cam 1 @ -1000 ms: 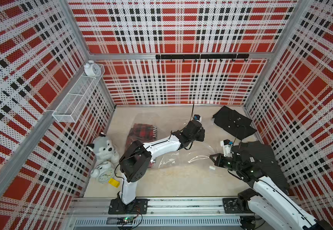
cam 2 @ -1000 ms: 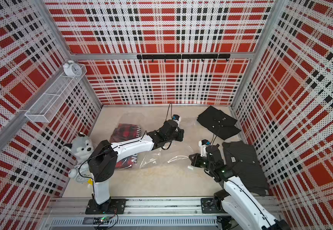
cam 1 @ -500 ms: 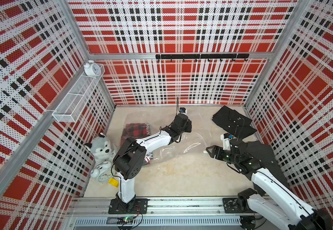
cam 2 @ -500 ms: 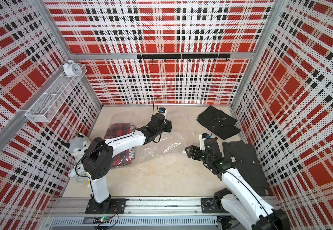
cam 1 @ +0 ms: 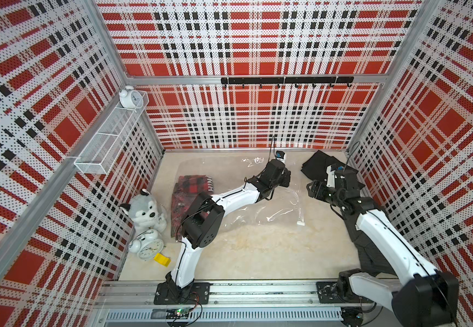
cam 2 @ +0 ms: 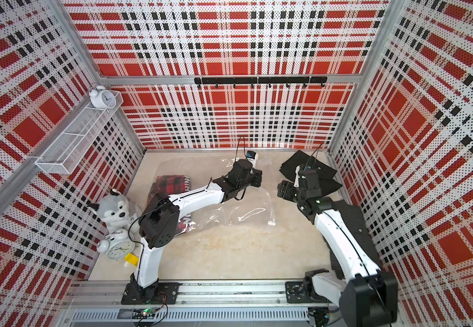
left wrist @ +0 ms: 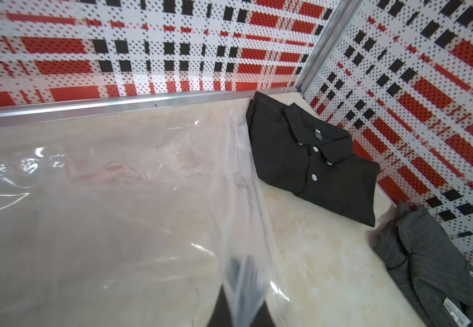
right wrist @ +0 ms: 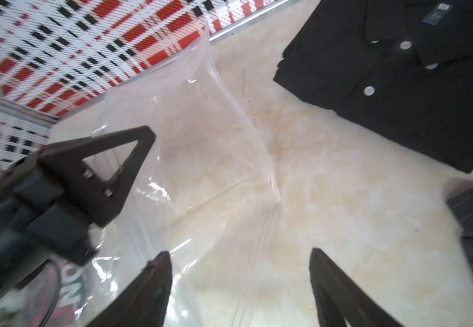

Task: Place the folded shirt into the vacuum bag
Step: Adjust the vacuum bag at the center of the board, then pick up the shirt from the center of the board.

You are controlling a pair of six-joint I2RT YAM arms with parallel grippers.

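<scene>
The pale counter [cam 1: 258,254] carries the clear vacuum bag [cam 1: 275,211], spread out with a red plaid shirt [cam 1: 194,184] inside its end on the left arm's side. A folded black shirt [cam 1: 314,167] lies outside, just past the bag's mouth. The left gripper [cam 1: 285,179] is clamped on the mouth's upper film, holding it raised. The right gripper [right wrist: 238,252] hovers beside that edge, jaws apart, holding nothing.

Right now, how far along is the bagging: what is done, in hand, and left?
Done: a plaid shirt seems to lie inside the bag. In hand: the left gripper pinches the bag's edge; the right gripper hangs open and empty beside it. Left: the black shirt and grey shirt lie outside, untouched.
</scene>
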